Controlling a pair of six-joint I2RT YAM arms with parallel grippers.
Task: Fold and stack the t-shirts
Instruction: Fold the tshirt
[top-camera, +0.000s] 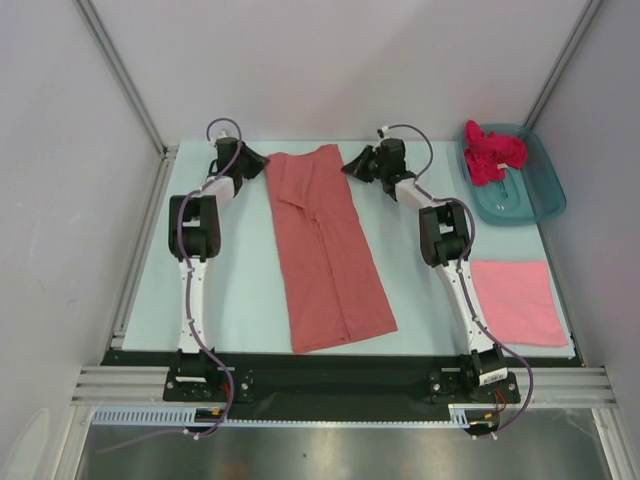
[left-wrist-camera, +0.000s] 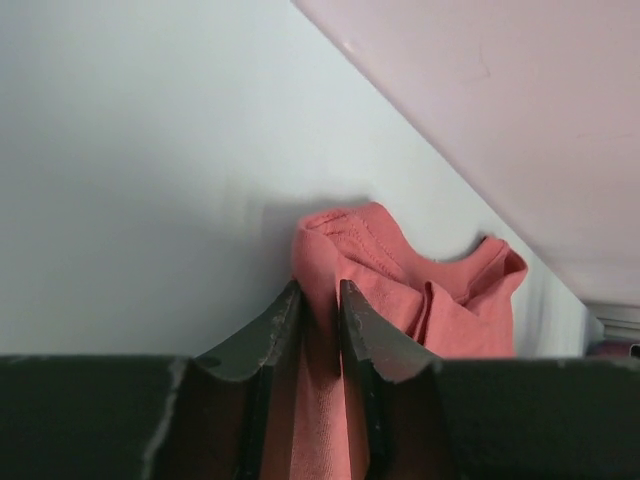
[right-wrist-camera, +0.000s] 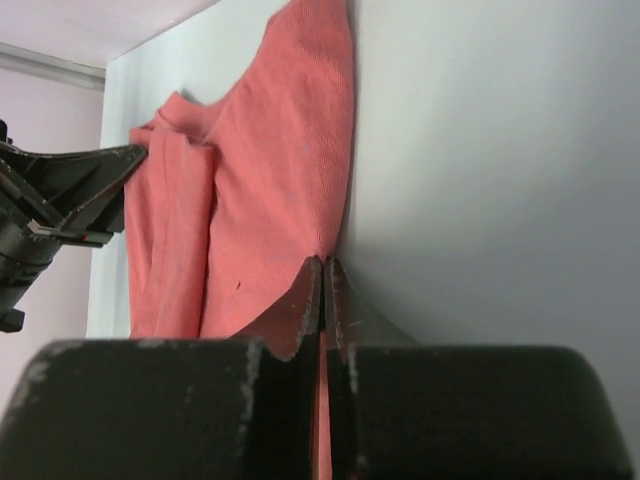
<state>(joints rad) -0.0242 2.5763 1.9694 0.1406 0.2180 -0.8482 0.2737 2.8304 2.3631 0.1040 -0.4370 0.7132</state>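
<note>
A salmon-coral t-shirt (top-camera: 326, 250) lies folded lengthwise in a long strip down the middle of the table. My left gripper (top-camera: 262, 160) is part open at its far left corner; in the left wrist view cloth (left-wrist-camera: 360, 270) sits between the fingers. My right gripper (top-camera: 348, 166) is shut on its far right corner; in the right wrist view the cloth edge (right-wrist-camera: 270, 190) runs into the closed fingers. A lighter pink t-shirt (top-camera: 518, 300) lies folded flat at the near right. A bright magenta t-shirt (top-camera: 492, 152) lies crumpled in the tub.
A teal plastic tub (top-camera: 530, 195) stands at the far right corner. The table mat (top-camera: 240, 290) is pale blue, with a black strip and metal rails along the near edge. White walls close in the back and sides.
</note>
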